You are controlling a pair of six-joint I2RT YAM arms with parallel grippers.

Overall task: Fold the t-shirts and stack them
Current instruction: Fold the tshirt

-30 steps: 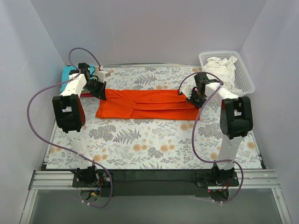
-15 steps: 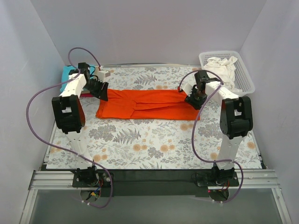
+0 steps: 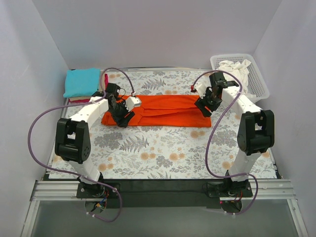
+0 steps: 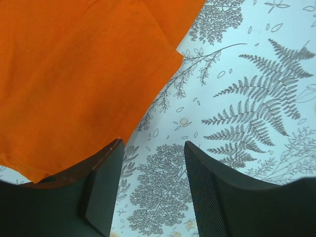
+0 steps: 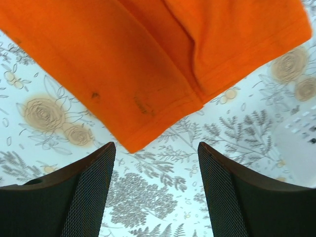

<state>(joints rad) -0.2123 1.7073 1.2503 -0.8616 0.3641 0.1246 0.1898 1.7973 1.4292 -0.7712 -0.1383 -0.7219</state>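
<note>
The bright orange t-shirt [image 3: 168, 109] lies flat as a long folded strip across the middle of the floral cloth. My left gripper [image 3: 123, 117] hovers open over its left end; in the left wrist view the orange shirt [image 4: 74, 74] reaches the left finger [image 4: 101, 192] and only patterned cloth shows between the fingers. My right gripper [image 3: 205, 108] stands open over the right end, the orange shirt's corner [image 5: 148, 64] just beyond its tips. A folded teal t-shirt [image 3: 81, 81] rests on a crimson one [image 3: 105, 80] at the back left. A white t-shirt [image 3: 234, 69] lies crumpled in the basket.
The grey floral cloth [image 3: 158, 148] covers the table. A white lattice basket [image 3: 264, 89] stands at the back right corner. Walls close in the left, back and right sides. Purple cables loop from both arms.
Both grippers have opened and let go of the orange shirt. The left arm swung from the back left toward the shirt's near left end, uncovering the teal stack. The right gripper barely shifted.
</note>
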